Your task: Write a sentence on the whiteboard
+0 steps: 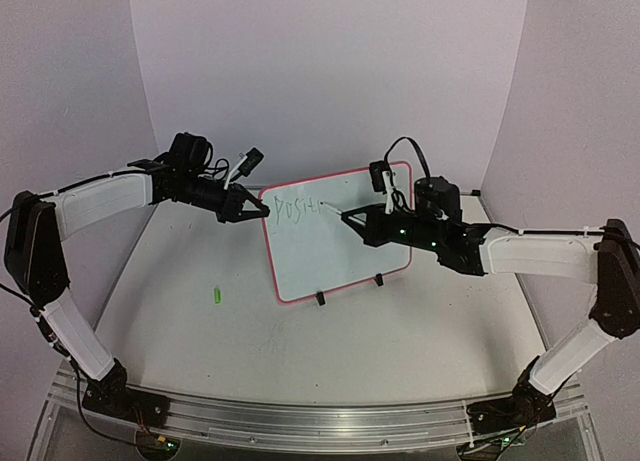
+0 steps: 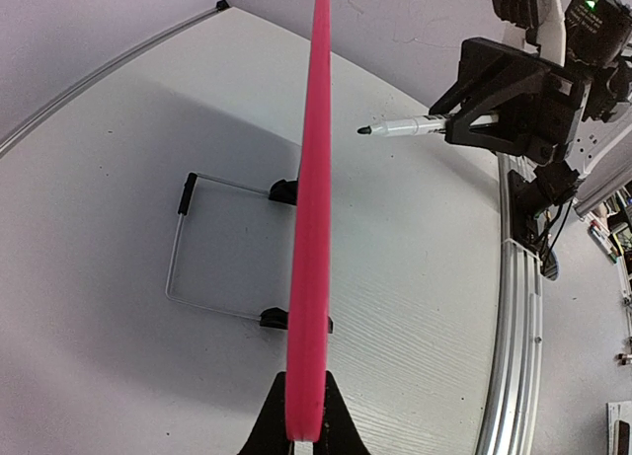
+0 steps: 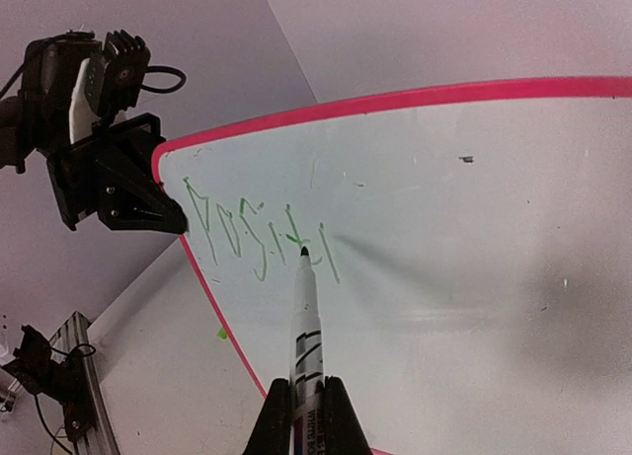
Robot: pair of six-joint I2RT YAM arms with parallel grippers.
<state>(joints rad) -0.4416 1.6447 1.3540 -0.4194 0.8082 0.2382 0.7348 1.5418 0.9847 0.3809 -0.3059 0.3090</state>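
The whiteboard (image 1: 335,243), white with a red-pink rim, stands tilted on two black clip feet at mid table. My left gripper (image 1: 262,207) is shut on its left rim, seen edge-on in the left wrist view (image 2: 308,277). My right gripper (image 1: 372,221) is shut on a white marker (image 3: 304,327), whose dark tip is at the board's face by the last letters. The sentence (image 3: 259,238) is thin green letters reading roughly "POSITI" on the upper left of the board; it also shows in the top view (image 1: 296,205). The marker shows in the left wrist view (image 2: 410,127) a little off the board.
A small green cap (image 1: 214,294) lies on the table left of the board. A wire stand (image 2: 212,248) props the board from behind. White walls close the back and sides. A metal rail (image 1: 300,421) runs along the near edge.
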